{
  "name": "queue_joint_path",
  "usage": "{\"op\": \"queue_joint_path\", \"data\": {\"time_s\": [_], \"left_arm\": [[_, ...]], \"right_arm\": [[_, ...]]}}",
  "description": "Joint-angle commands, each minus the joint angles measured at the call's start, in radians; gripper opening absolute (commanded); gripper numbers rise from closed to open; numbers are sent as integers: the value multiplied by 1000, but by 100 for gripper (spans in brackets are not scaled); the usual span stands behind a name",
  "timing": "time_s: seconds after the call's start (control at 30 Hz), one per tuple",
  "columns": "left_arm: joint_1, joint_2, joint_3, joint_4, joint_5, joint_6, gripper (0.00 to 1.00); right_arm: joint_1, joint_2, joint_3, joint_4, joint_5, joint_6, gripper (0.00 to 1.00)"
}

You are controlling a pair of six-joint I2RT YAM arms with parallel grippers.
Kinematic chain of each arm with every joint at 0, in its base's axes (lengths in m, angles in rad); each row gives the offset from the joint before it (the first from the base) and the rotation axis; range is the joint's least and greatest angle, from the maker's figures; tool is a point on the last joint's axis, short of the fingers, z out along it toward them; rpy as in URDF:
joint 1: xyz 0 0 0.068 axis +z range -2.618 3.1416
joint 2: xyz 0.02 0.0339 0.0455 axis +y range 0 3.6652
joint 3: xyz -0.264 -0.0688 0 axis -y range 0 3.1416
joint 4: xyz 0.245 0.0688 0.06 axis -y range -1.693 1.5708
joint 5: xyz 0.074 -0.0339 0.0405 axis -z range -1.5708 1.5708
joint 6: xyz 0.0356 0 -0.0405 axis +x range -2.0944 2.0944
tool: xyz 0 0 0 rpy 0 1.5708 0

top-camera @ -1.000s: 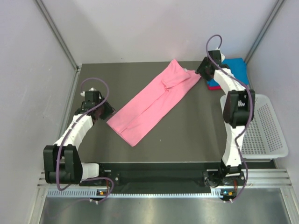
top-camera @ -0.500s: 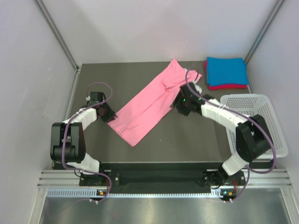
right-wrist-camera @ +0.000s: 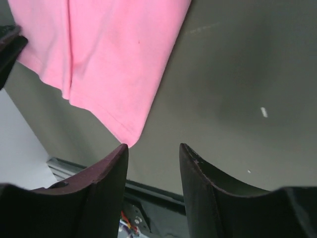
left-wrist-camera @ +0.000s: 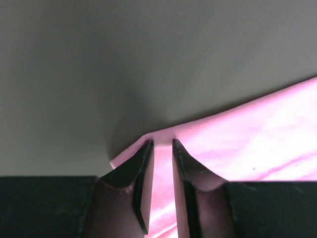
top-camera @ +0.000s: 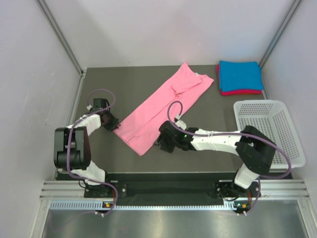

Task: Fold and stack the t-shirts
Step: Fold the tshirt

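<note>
My left gripper sits at one hem corner of the pink t-shirt. Its 2 fingers are drawn in to a narrow slit with pink cloth showing in the gap, and I cannot tell whether the cloth is truly pinched. Ahead of those tips is bare table. My right gripper is partly open and holds nothing. The shirt's other hem corner lies just ahead of its left finger, not touching, and the table's near edge runs close beyond that corner. To this gripper's right the dark surface is bare. The pink shirt is a long strip running diagonally away from both grippers. Well beyond my right gripper, the blue t-shirt lies folded on the magenta-red t-shirt. The white mesh basket stands beside that arm.
</note>
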Motion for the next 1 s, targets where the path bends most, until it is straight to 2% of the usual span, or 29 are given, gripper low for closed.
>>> {"op": "queue_joint_path", "data": {"time_s": [0.0,0.23,0.4,0.63,0.77,0.97], "left_arm": [[7,-38,22,-17,-70,-1,28],[7,-222,130,-83,-19,66,36],[7,-330,180,-134,141,154,36],[6,-492,83,-108,143,224,37],[7,-511,26,-74,148,226,37],[6,-508,22,-94,159,244,36]], "right_arm": [[46,80,71,87,17,65,45],[131,160,137,95,61,131,38],[166,210,142,119,72,188,37],[172,252,151,145,81,206,36],[186,263,168,107,110,232,34],[187,276,165,127,118,246,33]]}}
